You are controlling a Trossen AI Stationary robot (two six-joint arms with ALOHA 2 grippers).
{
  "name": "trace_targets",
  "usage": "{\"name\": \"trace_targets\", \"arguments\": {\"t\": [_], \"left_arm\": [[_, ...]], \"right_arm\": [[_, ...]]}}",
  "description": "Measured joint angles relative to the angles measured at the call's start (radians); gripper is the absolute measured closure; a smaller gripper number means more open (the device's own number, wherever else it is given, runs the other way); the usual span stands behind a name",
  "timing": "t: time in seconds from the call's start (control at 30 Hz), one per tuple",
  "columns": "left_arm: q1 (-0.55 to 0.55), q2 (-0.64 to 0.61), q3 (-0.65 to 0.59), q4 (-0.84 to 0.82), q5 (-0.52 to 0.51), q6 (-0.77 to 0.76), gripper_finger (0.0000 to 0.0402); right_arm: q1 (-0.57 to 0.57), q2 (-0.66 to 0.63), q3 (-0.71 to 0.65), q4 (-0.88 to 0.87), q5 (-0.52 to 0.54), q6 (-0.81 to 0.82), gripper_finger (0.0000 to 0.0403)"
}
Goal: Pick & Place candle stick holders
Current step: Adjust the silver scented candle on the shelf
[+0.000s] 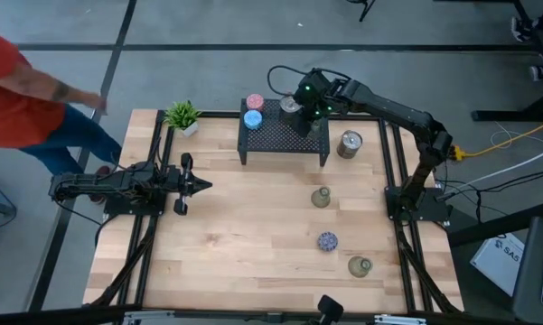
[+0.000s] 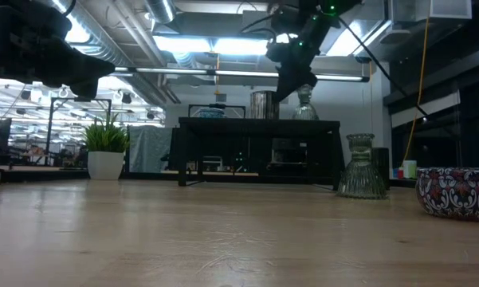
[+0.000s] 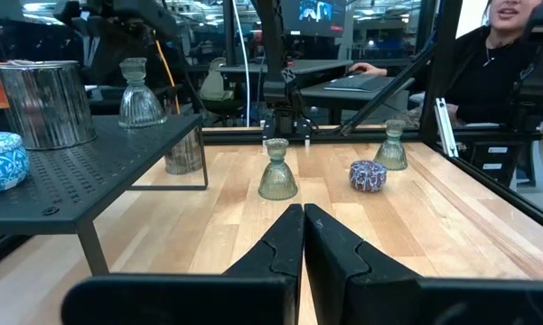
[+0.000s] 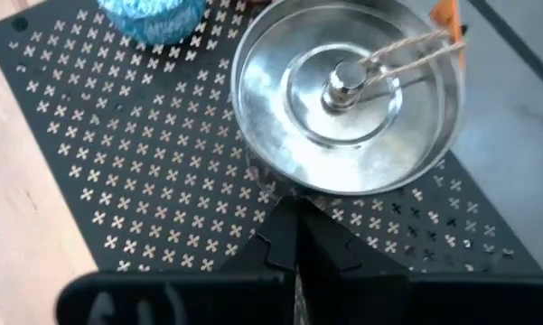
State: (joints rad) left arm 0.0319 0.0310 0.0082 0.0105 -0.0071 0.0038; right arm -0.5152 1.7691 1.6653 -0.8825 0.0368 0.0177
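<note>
Black perforated rack (image 1: 284,137), cross-shaped holes; on it a pink holder (image 1: 255,103), light blue patterned holder (image 1: 252,119), shiny silver holder (image 4: 348,97). Second silver holder (image 1: 349,144) on the light wood table (image 1: 244,235), two olive-grey glass holders (image 1: 321,198) (image 1: 360,265), dark blue speckled holder (image 1: 327,241). Green plant (image 1: 182,115), white pot

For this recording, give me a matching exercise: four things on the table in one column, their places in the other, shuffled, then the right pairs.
Things:
1. plant
2. pink holder
3. speckled blue holder
4. left gripper

Places:
A. on the black rack
B. on bare wood, between two olive holders
C. at the table's far left corner
D. over the table's left side, shut, holding nothing

Pairs: 1-C, 2-A, 3-B, 4-D
</note>
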Motion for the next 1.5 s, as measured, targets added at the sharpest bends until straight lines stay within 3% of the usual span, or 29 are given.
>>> {"name": "trace_targets", "arguments": {"t": [0.67, 1.0, 1.5], "left_arm": [[0.0, 0.0, 0.0, 0.0, 0.0, 0.0, 0.0395], [0.0, 0.0, 0.0, 0.0, 0.0, 0.0, 0.0393], [0.0, 0.0, 0.0, 0.0, 0.0, 0.0, 0.0397]], "right_arm": [[0.003, 0.017, -0.001, 0.096, 0.049, 0.004, 0.0394], [0.013, 0.008, 0.0, 0.136, -0.15, 0.001, 0.0394], [0.042, 0.049, 0.0, 0.26, -0.041, 0.028, 0.0394]]}}
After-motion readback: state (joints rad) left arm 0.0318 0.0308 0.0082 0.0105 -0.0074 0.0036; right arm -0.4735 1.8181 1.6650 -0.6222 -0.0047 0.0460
